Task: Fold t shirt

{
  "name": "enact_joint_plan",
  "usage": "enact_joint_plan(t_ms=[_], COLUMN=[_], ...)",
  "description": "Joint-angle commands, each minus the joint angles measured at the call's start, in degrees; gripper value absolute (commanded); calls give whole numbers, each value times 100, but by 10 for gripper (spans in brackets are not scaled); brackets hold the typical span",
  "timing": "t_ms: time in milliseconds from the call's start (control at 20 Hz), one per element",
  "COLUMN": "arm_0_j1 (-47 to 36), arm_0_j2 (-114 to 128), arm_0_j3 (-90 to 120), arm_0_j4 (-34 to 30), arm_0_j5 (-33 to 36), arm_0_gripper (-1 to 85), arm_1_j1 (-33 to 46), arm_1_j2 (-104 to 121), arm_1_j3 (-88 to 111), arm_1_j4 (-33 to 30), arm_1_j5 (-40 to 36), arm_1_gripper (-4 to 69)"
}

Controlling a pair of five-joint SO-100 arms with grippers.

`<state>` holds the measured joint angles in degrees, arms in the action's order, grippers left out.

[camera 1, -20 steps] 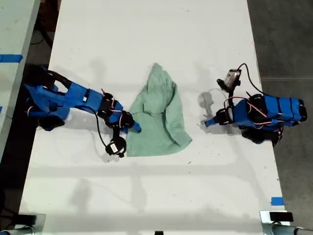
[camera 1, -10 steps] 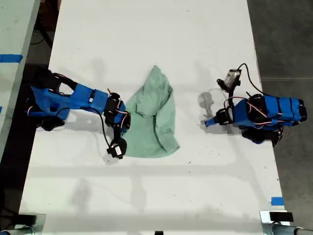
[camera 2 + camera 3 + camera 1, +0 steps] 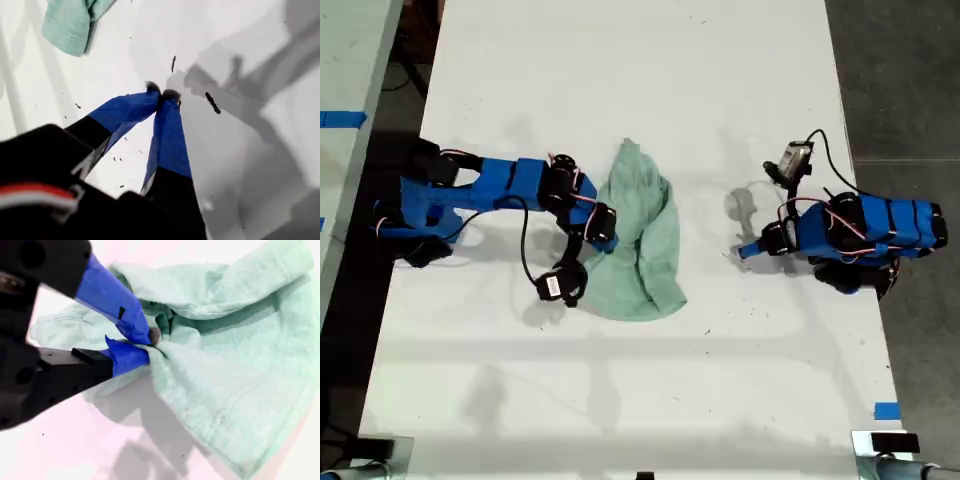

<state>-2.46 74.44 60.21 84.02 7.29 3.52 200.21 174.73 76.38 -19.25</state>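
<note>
The pale mint-green t shirt (image 3: 650, 235) lies bunched in a narrow heap at the middle of the white table (image 3: 640, 60). My second gripper (image 3: 605, 240) is at the heap's edge on the exterior view's left and is shut on a fold of the t shirt (image 3: 225, 365); in the second wrist view its blue fingertips (image 3: 145, 332) pinch the cloth, with my second gripper (image 3: 152, 340) lifting it slightly. My first gripper (image 3: 745, 250) rests to the exterior view's right of the shirt, apart from it. My first gripper (image 3: 162, 93) is shut on nothing, with only a corner of the t shirt (image 3: 67, 25) in its view.
A small black module (image 3: 557, 286) hangs on a cable beside the second arm. Blue tape (image 3: 886, 410) marks the table's edge at the exterior view's lower right. Dark floor (image 3: 900, 80) lies past that edge, and another surface (image 3: 345, 60) borders the exterior view's left.
My second gripper has moved up and to the exterior view's right with the shirt's edge, dragging the cloth over itself into a narrower heap. The first arm has not moved.
</note>
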Motion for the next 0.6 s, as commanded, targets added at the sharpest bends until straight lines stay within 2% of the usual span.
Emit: enact_joint_plan(t_ms=[0,350,400,500,550], arm_0_j1=[-237,-272,-246,-167,-158], arm_0_j2=[-53,-545,-615,-782,-844], arm_0_j3=[-378,-422,-422,-422,-422], arm_0_j4=[-457,-1828,-2083,-2566,-2663], arm_0_j5=[211,431,527,729,747], arm_0_gripper=[-4,-4,35,322,306], arm_1_j1=[0,9,18,18,18], arm_1_j2=[35,35,35,35,35], arm_1_j3=[334,334,334,334,334], arm_1_j4=[18,18,18,18,18], arm_1_j5=[-35,-44,-44,-53,-53], arm_1_gripper=[19,19,19,19,19])
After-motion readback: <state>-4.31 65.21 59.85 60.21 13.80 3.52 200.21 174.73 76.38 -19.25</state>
